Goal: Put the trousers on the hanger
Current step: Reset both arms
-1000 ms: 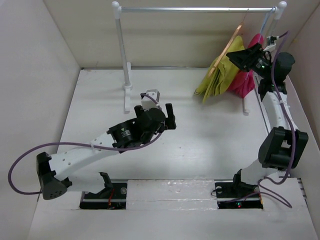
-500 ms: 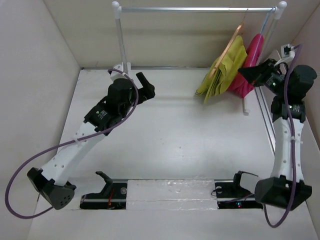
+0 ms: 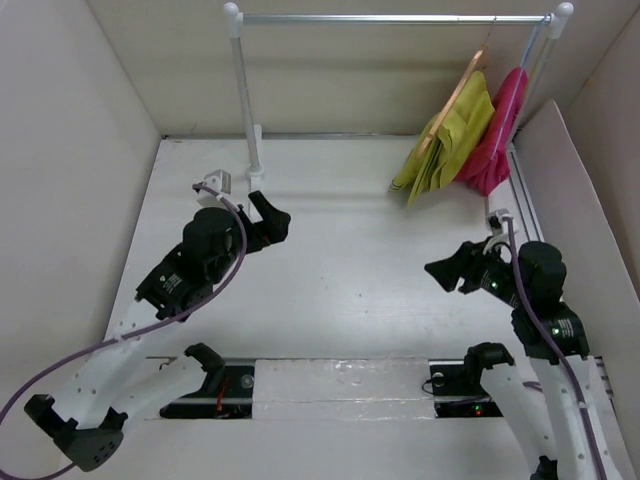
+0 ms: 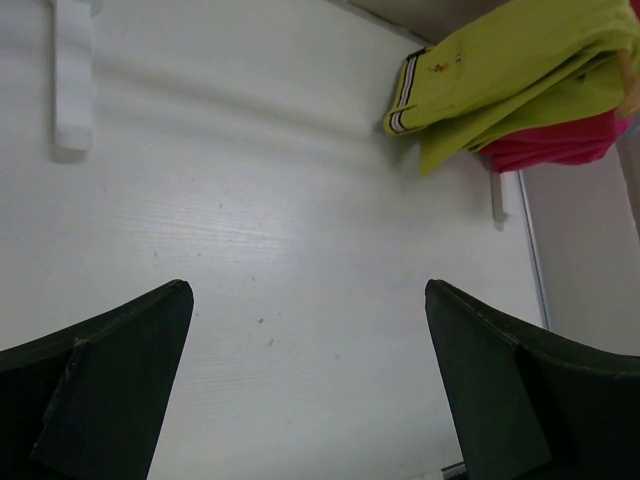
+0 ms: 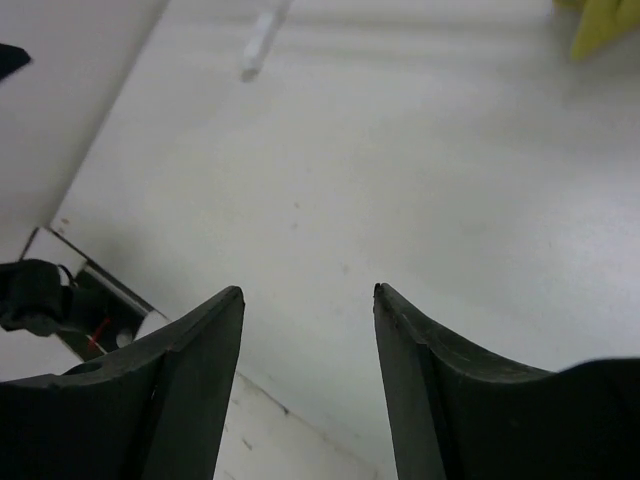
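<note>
The yellow-green trousers (image 3: 452,140) hang folded over the tan wooden hanger (image 3: 456,94), which hangs from the rail at the back right. In the left wrist view the trousers (image 4: 510,65) show a striped trim band. My left gripper (image 3: 272,222) is open near the rail's left post, far from the trousers; its wide-apart fingers (image 4: 308,290) hold nothing. My right gripper (image 3: 445,270) is open above the table at the middle right, well away from the hanger, with only bare table between its fingers (image 5: 308,290). A yellow-green corner of the trousers (image 5: 605,25) shows at the top right of the right wrist view.
A white-and-silver clothes rail (image 3: 390,18) spans the back, its left foot (image 3: 255,175) beside my left gripper. A magenta-pink garment (image 3: 497,130) hangs right of the trousers. A panel (image 3: 575,190) leans along the right wall. The arm bases stand at the near edge.
My right arm has pulled back from the hanging garments to the middle right, its gripper empty. My left arm swung toward the rail's left post and then drew back a little.
</note>
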